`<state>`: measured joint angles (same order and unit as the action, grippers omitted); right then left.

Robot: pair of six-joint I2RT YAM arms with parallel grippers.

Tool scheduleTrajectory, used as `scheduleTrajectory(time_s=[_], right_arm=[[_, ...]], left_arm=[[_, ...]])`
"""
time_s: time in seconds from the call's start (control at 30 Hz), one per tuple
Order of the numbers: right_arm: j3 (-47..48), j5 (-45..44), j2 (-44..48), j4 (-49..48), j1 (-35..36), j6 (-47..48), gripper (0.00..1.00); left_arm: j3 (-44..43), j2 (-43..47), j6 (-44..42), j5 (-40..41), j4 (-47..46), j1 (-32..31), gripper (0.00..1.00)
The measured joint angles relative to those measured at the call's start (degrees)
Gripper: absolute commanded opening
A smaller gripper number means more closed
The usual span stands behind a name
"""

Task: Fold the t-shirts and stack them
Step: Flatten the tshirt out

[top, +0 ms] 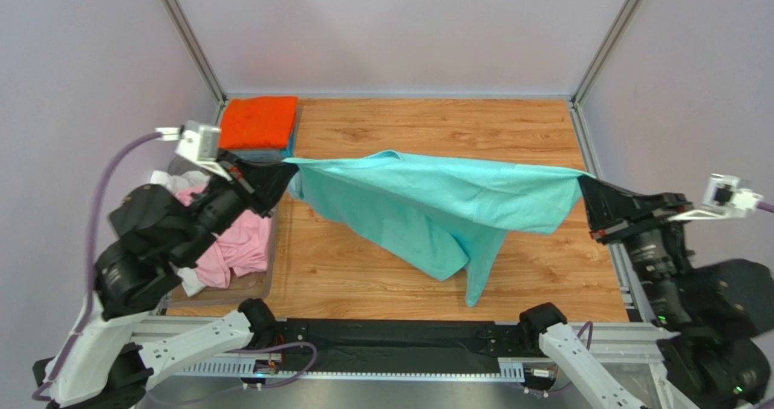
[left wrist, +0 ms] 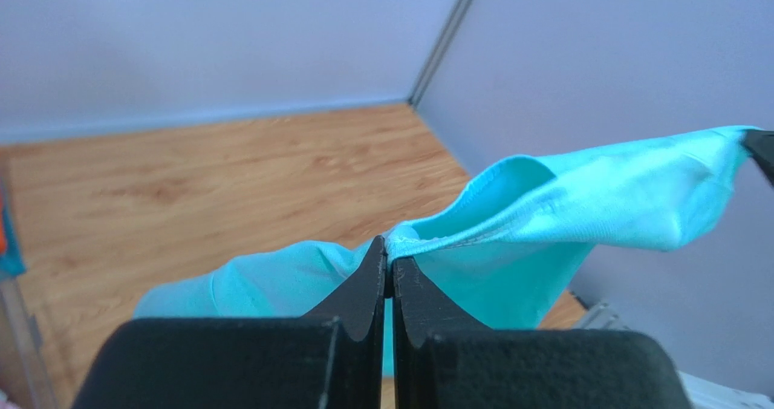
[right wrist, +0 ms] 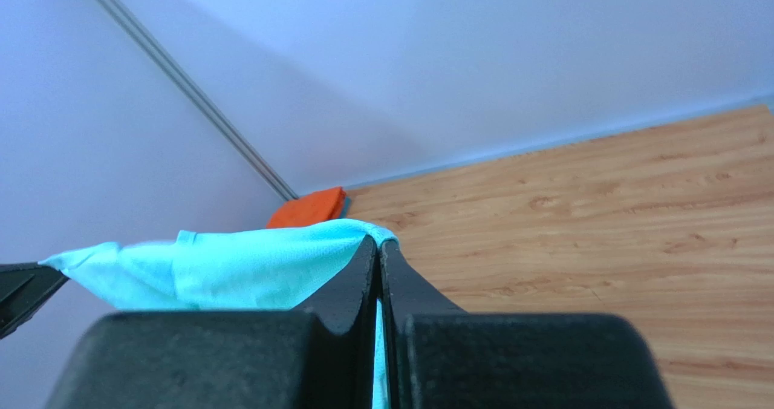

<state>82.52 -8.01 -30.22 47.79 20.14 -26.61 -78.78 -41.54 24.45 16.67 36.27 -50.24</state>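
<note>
The mint-green t-shirt [top: 436, 200] hangs stretched above the counter [top: 545, 273], starting just beside the folded orange tee [top: 259, 121]. The left pincer [top: 289, 169] and right pincer [top: 583, 184] are each clamped on an upper edge. It is light, limp cotton (sagging mid-span), so the hems probably give the surest hold.

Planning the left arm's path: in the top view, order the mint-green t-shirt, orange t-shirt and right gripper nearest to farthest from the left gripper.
1. Mint-green t-shirt: clamped in the left gripper.
2. Orange t-shirt: folded, back left corner.
3. Right gripper: far right, holding the shirt's other end.
</note>
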Motion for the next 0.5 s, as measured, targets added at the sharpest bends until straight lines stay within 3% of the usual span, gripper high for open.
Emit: scheduleTrajectory(time_s=[0.3,0.5], right_arm=[[22.2,7.3,-2.4,2.9,0.0,1.0,0.0],[26.2,8.0,-3.7,3.0,0.0,1.8,0.0]], left_arm=[[-23.3,-2.2,-1.4,-19.3,1.5,0.0,0.0],[-28.0,-6.0,-1.4,-23.3,2.0,0.0,0.0]])
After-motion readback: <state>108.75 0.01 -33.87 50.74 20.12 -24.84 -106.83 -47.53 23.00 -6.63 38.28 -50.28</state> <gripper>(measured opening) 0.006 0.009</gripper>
